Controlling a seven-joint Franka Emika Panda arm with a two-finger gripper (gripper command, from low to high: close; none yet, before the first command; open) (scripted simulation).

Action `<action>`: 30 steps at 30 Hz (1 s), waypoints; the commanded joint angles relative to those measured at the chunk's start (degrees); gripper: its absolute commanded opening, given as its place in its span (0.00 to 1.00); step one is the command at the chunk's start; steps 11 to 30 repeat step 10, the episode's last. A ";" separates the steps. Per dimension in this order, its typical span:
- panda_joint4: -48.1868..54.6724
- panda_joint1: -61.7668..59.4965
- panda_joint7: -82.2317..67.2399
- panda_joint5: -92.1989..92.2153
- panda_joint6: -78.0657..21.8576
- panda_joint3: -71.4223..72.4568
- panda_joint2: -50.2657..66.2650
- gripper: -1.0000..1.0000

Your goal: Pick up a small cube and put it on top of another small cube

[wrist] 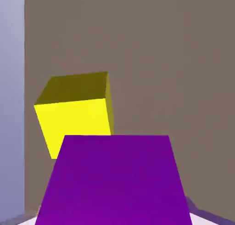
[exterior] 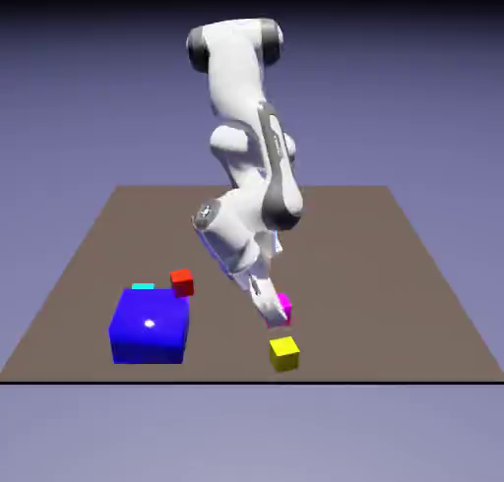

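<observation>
The brown counter [exterior: 394, 273] carried everything, and no writing showed on any of it. The white arm [exterior: 246, 136] leaned down over its near part. The big blue cube [exterior: 149, 327] sat well off to the exterior view's left of the jaws [exterior: 276, 316], with a thin cyan piece [exterior: 144, 286] showing just behind its top and a small red cube [exterior: 181, 282] at its far corner. The jaws were clamped on the small magenta cube [wrist: 114, 180], which filled the bottom of the hand view. The small yellow cube [wrist: 75, 111] lay just beyond it, apart, on the counter.
</observation>
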 commanded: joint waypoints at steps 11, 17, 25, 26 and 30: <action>0.14 2.05 -0.73 0.20 5.57 -0.11 5.44 1.00; 0.14 2.05 -0.73 0.20 5.57 -0.11 5.44 1.00; 0.14 2.05 -0.73 0.20 5.57 -0.11 5.44 1.00; 0.14 2.05 -0.73 0.20 5.57 -0.11 5.44 1.00; 0.14 2.05 -0.73 0.20 5.57 -0.11 5.44 1.00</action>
